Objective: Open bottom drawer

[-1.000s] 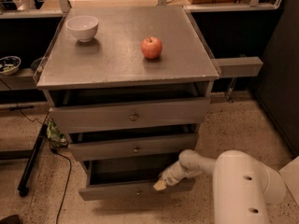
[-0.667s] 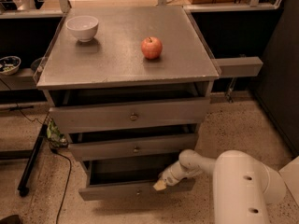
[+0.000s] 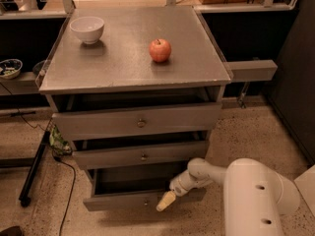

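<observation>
1. Speckled stone floor (image 3: 256,132) under a grey three-drawer cabinet (image 3: 123,77); dark shelving behind it.
2. Far left: small patterned bowl (image 3: 10,68) on a low side shelf; below it a black stand leg (image 3: 32,176) lies on the floor; a green item (image 3: 58,142) sits against the cabinet's left side, with a black cable (image 3: 66,191) running down from it.
3. Cabinet top, left rear: white bowl (image 3: 87,29), upright; right of centre: red apple (image 3: 160,50); the two are well apart.
4. Top drawer (image 3: 108,124) and middle drawer (image 3: 113,157) each have a small round central knob.
5. Bottom drawer (image 3: 118,200) is lowest in the stack, just above the floor; it is pulled partly out, its front forward of the middle drawer's front, and dark interior shows behind it.
6. Gripper (image 3: 166,200) is at the upper edge of the bottom drawer's front, right of centre, its pale yellowish tip angled down-left over the front; cannot tell whether it is parted or closed, but it is not gripping anything.
7. Right: white arm (image 3: 256,195) reaches in from the lower right corner toward the drawer; dark wall panel (image 3: 295,82) stands at the far right.
</observation>
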Action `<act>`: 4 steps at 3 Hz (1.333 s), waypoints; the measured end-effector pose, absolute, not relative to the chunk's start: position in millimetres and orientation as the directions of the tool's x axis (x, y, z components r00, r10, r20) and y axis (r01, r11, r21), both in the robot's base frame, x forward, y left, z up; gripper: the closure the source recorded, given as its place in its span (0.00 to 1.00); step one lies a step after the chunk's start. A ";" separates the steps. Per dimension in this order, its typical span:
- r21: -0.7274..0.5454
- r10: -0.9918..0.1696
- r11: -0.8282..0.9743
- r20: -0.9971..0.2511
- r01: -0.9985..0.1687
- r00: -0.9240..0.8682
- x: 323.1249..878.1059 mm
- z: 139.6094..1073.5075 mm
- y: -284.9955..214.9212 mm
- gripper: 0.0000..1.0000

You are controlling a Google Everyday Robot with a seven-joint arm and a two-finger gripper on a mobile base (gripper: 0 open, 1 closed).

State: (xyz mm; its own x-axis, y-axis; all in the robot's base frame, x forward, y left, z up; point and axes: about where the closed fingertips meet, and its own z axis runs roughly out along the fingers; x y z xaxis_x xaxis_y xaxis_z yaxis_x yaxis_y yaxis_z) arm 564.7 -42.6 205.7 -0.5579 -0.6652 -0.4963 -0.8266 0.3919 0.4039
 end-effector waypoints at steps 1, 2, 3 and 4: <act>0.404 -0.665 0.392 -0.496 -0.826 -0.558 564.7 205.6 -42.6 0.00; 0.454 -0.675 0.406 -0.435 -0.793 -0.596 564.3 186.0 -47.8 0.00; 0.477 -0.663 0.413 -0.427 -0.776 -0.615 564.1 186.8 -50.5 0.00; 0.477 -0.663 0.412 -0.427 -0.776 -0.615 564.2 186.8 -50.5 0.00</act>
State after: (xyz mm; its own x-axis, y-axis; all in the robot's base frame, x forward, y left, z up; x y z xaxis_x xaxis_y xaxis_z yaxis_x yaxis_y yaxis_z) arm 564.2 -50.5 186.8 -0.6148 -0.6630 -0.4271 -0.7762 0.4124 0.4769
